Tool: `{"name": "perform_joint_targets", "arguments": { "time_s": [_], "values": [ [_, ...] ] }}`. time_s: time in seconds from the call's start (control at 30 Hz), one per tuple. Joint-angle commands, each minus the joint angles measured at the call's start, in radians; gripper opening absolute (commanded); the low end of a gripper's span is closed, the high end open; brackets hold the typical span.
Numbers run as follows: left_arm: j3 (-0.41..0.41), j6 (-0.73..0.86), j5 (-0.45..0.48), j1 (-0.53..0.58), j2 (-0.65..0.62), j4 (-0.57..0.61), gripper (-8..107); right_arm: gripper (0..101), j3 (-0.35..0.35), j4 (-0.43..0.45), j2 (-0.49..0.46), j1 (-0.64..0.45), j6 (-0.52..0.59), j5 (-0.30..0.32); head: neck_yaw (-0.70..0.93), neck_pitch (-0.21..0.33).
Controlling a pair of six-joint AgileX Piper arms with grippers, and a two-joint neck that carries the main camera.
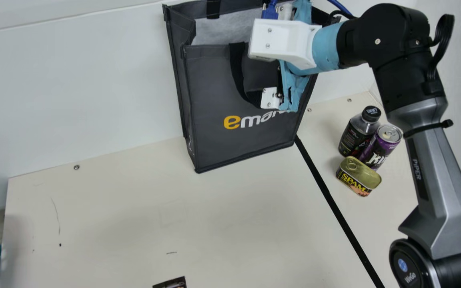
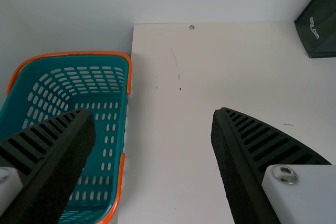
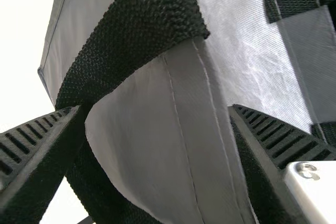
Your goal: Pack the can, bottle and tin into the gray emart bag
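My right gripper (image 1: 269, 98) is at the upper front of the gray emart bag (image 1: 238, 140), which stands upright with its top open. In the right wrist view, the right gripper (image 3: 155, 109) has its fingers spread, with the bag's gray panel (image 3: 152, 135) and black handle strap (image 3: 131, 30) between them. The bottle (image 1: 354, 136), purple can (image 1: 380, 146) and SPAM tin (image 1: 358, 176) are grouped to the bag's right, the tin nearest the front. My left gripper (image 2: 152, 113) is open and holds nothing, above the table's left part.
A teal basket with orange handles (image 2: 100, 156) is beside the table's left edge. A wall (image 1: 74, 88) rises behind the table (image 1: 134, 224). Black tape (image 1: 334, 208) runs from the bag toward the front. A dark printed item (image 1: 172, 283) lies at the main view's bottom edge.
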State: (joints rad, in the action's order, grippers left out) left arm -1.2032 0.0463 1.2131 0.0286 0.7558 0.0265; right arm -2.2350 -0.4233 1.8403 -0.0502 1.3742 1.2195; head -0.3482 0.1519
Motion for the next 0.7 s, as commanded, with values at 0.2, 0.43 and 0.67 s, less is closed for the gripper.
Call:
{"name": "perform_joint_targets", "arguments": {
  "time_s": [0.2,0.43,0.67],
  "values": [
    [0.000,0.000,0.000,0.000,0.000,0.000,90,17,-0.011,-0.017,0.014,-0.005,0.025,0.001,-0.001,0.023],
    [0.000,0.000,0.000,0.000,0.000,0.000,90,0,-0.019,-0.022,0.011,-0.013,0.030,0.001,-0.001,0.023],
    [0.000,0.000,0.000,0.000,0.000,0.000,90,0,-0.016,-0.015,-0.014,-0.012,0.018,0.001,-0.001,0.023]
  ]
}}
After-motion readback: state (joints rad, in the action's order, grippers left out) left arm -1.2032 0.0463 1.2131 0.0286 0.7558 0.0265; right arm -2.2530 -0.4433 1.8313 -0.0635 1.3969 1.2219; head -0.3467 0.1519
